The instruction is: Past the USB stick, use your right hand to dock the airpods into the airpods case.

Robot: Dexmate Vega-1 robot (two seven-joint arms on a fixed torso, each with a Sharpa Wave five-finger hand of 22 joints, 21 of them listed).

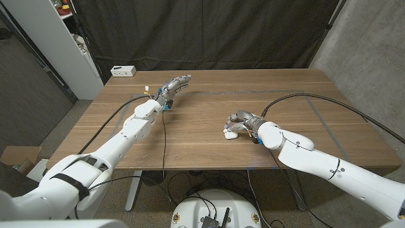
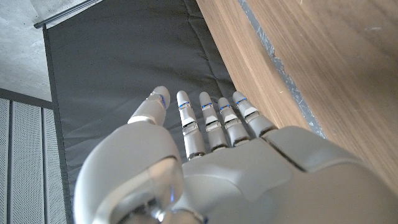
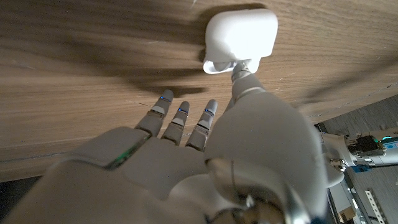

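Right hand (image 1: 243, 123) sits near mid-table on the wooden table (image 1: 209, 149), fingers bent down around the white airpods case (image 1: 230, 132). In the right wrist view one fingertip (image 3: 244, 73) touches the airpods case (image 3: 241, 38) at its lower edge; the other fingers spread apart beside it, gripping nothing visible. The case is not actually held, only touched. Lid looks raised, with a small white piece at its lip (possibly an earbud, too small to confirm). No USB stick resolved. Judgement: docking is underway or nearly finished; seating and lid closure remain unverified. Left hand (image 1: 174, 84) is idle at the far table edge, fingers straight and close together, holding nothing.
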